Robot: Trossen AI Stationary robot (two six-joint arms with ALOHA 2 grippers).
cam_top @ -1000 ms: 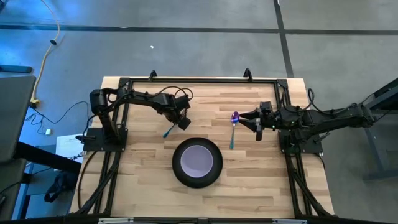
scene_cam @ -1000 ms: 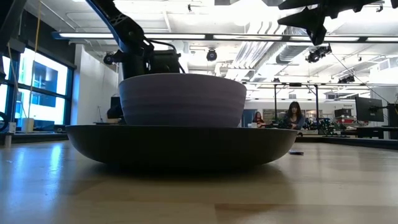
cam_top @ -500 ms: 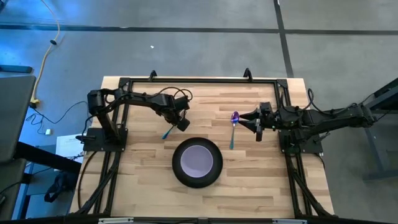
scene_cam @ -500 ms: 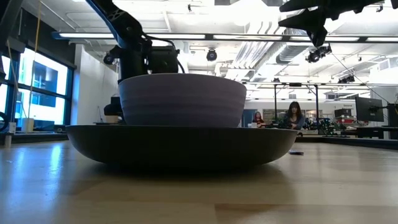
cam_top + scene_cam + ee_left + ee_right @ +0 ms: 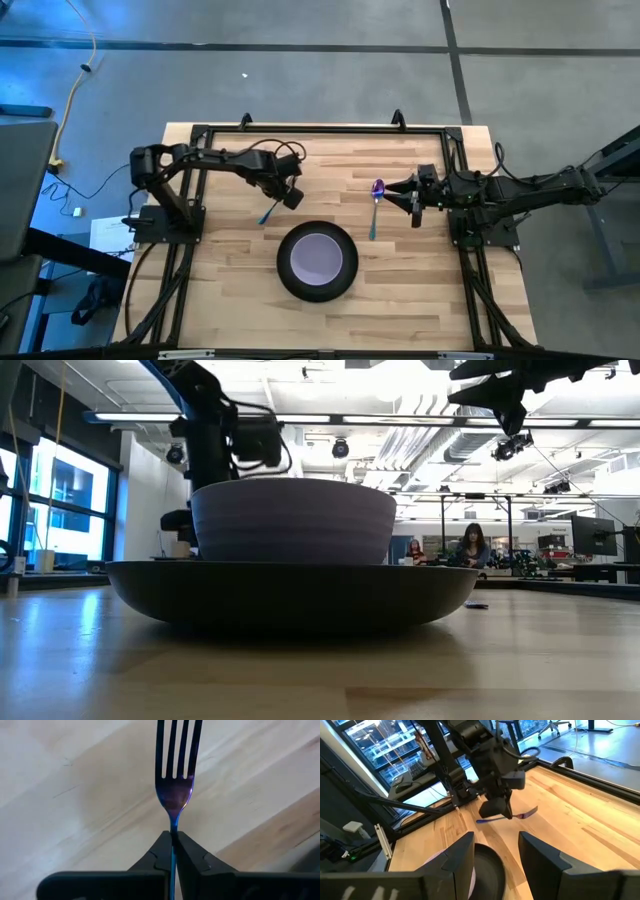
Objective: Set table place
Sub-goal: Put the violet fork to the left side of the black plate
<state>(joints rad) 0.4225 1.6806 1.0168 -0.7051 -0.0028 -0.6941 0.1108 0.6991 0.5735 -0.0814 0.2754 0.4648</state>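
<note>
My left gripper (image 5: 289, 192) is shut on the purple-and-teal fork (image 5: 267, 212), above the table (image 5: 230, 290) and just beyond the black plate (image 5: 317, 262), slightly to its left. The lavender bowl (image 5: 318, 257) sits in the plate. In the left wrist view the fork's tines (image 5: 176, 750) stick out past my left gripper (image 5: 173, 840). The purple-and-teal spoon (image 5: 375, 208) lies flat on the table, right of the plate. My right gripper (image 5: 400, 195) hovers open just right of the spoon. In its wrist view my right gripper (image 5: 495, 860) faces the left arm and the fork (image 5: 507, 816). My left gripper pinches the fork between its two fingers (image 5: 162, 851) on the handle just behind the neck (image 5: 173, 826). The fingers come from above, slanting down. The fork is roughly level and lifted clear of the table, its teal handle end (image 5: 481, 821) sticking out behind the gripper.
The black rail frame (image 5: 320, 129) runs round the tabletop, and the arm bases stand at its left (image 5: 160, 215) and right (image 5: 480, 225) edges. Bare wood lies left of the plate (image 5: 230, 260) and along the near edge. People sit in the room beyond (image 5: 472, 545).
My left gripper has risen and drawn a little toward the table's left edge, carrying the fork with it. It has stayed shut. My right gripper, the spoon, the plate and the bowl have kept still.
</note>
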